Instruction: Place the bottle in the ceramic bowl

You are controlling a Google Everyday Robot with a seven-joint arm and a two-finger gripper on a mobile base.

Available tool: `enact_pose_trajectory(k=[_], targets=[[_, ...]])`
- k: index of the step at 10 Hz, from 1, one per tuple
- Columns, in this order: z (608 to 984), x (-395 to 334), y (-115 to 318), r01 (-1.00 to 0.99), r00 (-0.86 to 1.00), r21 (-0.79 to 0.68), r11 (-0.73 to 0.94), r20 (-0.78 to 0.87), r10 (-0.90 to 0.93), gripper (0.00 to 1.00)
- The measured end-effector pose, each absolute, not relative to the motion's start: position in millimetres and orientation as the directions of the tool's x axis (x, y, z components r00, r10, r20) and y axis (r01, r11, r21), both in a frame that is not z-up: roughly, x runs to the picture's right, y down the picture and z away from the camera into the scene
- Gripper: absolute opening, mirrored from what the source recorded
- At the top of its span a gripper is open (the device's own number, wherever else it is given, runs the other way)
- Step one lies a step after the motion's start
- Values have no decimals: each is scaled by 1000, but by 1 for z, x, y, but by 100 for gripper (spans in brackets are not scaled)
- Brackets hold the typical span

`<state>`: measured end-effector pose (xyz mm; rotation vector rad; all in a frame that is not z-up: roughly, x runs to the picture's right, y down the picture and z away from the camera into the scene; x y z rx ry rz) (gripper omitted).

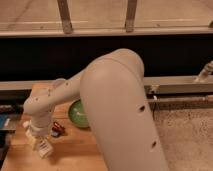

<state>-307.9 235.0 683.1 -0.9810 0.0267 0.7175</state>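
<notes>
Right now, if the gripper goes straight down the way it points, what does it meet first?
Probably the wooden table: the gripper, at lower left, points at wood left of the red toy car.

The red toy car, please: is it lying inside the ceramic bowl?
No, the red toy car lies on the wooden table just left of the ceramic bowl, and the pincer hangs down-left of the car.

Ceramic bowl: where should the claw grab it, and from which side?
Likely the rim on its exposed side, left in view, coming from above with one finger inside and one outside: the ceramic bowl is shallow, round and upright on the table, and the arm hides its right part. The claw is shut, low left of it, beyond the red toy car.
</notes>
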Motion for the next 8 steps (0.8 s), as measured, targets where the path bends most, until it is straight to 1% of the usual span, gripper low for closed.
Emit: enact_pose_trajectory(k=[2,5,8], targets=[[679,-290,205,-568,760,-739,362,-302,575,0],[690,-252,160,-594,716,-723,354,-274,642,0],[702,-204,142,-635,642,-717,288,-282,713,0]])
